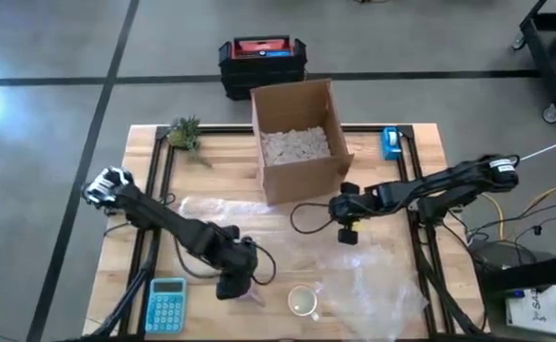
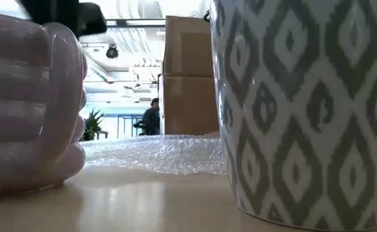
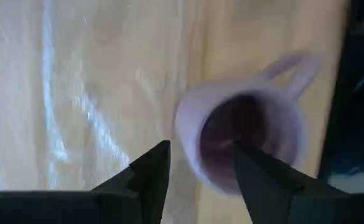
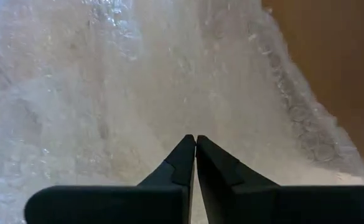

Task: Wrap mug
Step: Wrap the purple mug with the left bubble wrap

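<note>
Hovering over the lilac mug [image 3: 244, 134] at the counter's [image 1: 220, 171] near edge, the left gripper [image 3: 197, 165] has its fingers parted astride the rim. Glazed ceramic: rigid, slippery, breakable, so gripping the wall seems safest. The right gripper [image 4: 195, 155], fingers pressed together, hangs above soft bubble wrap [image 4: 138, 81].

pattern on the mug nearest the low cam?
Grey diamond pattern on white, on the mug; the low view shows it best.

In your left wrist view the lilac mug [image 3: 244, 146] is blurred, and the fingers [image 3: 149, 171] cover its near rim. In your low view the patterned mug [image 2: 307, 109] is cut off at top and right; a distant person [image 2: 151, 118] is too small to make out.
</note>
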### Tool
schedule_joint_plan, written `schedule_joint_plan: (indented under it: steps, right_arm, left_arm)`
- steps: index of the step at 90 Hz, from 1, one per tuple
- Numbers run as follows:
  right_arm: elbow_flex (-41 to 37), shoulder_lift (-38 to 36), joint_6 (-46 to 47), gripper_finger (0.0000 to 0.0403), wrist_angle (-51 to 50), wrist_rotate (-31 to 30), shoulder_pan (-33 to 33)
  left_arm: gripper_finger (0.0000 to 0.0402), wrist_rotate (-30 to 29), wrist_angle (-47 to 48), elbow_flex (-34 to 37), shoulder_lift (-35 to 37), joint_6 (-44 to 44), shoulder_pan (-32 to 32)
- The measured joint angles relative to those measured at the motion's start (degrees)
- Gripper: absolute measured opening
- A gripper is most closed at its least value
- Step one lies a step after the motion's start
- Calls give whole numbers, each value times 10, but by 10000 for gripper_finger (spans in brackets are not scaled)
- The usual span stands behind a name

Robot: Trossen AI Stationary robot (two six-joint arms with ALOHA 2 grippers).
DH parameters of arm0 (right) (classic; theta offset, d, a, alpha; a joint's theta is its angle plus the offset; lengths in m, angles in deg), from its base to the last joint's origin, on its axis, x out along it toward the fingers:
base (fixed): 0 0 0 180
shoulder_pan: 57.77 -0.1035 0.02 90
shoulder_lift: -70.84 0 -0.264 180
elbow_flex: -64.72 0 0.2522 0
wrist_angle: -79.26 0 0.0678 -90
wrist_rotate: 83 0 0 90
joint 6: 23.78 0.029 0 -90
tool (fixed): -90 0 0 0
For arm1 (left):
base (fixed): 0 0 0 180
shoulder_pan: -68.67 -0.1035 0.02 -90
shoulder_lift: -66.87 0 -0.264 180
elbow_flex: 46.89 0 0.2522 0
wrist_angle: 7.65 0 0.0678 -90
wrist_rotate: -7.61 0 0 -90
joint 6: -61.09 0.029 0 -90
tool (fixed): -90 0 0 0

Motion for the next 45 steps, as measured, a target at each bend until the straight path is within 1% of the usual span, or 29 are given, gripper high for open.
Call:
schedule_joint_plan:
  steps: [20,28,36,45]
  right_arm:
    - [0,2,-5,2,0,0,0]
    - [0,2,-6,2,3,0,0]
    - [0,1,-7,2,4,0,0]
    - [0,1,-8,2,9,0,0]
  left_arm:
    - [139,1,3,6,-27,1,0]
    - [124,-1,0,8,-35,1,-2]
    - [92,-12,-2,9,-41,8,-4]
    - [33,-12,1,7,-42,16,-7]
